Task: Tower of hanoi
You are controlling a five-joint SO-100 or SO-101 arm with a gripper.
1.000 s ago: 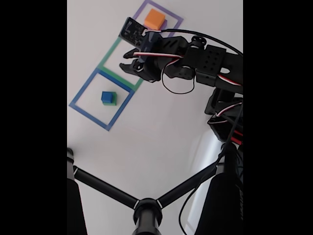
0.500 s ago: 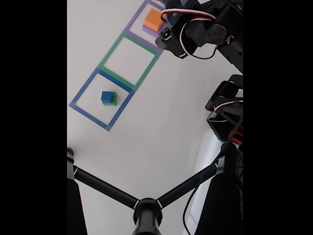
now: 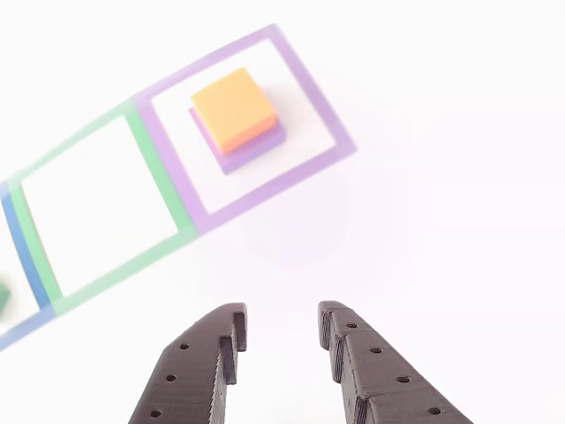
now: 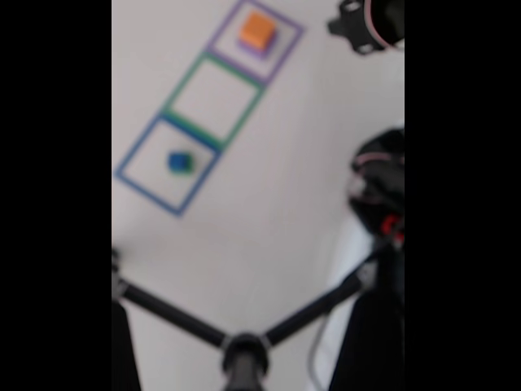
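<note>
An orange block (image 3: 235, 108) lies on top of a larger purple block (image 3: 249, 152) inside the purple square outline (image 3: 331, 132); the fixed view shows the same orange block (image 4: 257, 29) at the top. A blue cube (image 4: 178, 160) rests on a green block (image 4: 186, 170) inside the blue outline (image 4: 138, 151). A sliver of that green block (image 3: 3, 299) shows at the other view's left edge. My gripper (image 3: 281, 323) hangs open and holds nothing, some way below the purple outline in the other view. The green outline (image 3: 35, 238) between them holds no block.
The surface is a plain white table (image 4: 269, 195). A black tripod stand (image 4: 244, 346) crosses the bottom of the fixed view. Part of the arm (image 4: 370, 20) sits at the top right, with its base and cables (image 4: 378, 195) on the right.
The arm has swung up and to the right, away from over the green and purple outlines, leaving them uncovered. No block has moved. The fixed view is now blurred.
</note>
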